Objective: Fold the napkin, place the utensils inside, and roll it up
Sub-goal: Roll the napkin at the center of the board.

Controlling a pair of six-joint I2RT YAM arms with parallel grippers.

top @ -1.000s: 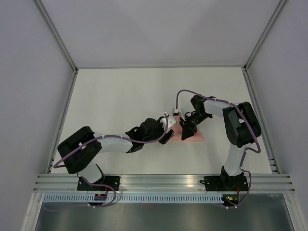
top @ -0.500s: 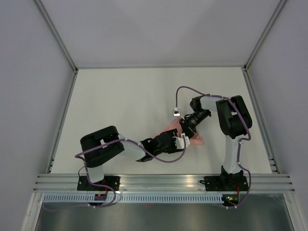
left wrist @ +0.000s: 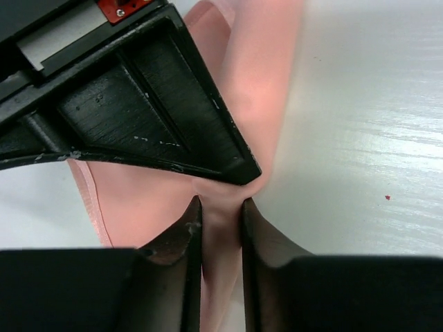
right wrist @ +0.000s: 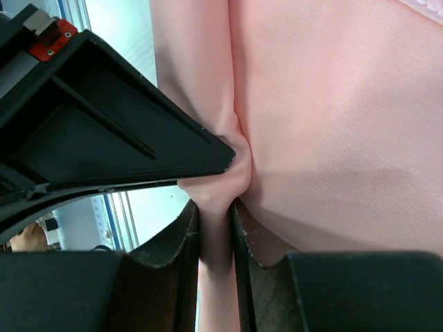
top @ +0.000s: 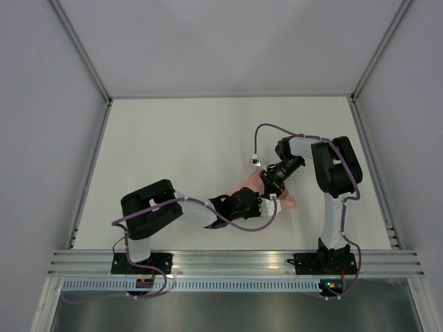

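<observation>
Pink napkin (top: 285,200) bunched on table (top: 173,138) just right of centre in top view, one fold clamped in left gripper (left wrist: 220,207), jaws nearly closed on it, another fold pinched in right gripper (right wrist: 214,207), jaws narrowly parted, grippers just beside each other

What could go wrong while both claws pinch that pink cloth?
The left gripper and right gripper each pinch only a narrow pleat of the napkin, so it might slip free. From above they sit very close together, so pulling apart could strain the cloth, or they could bump.
</observation>
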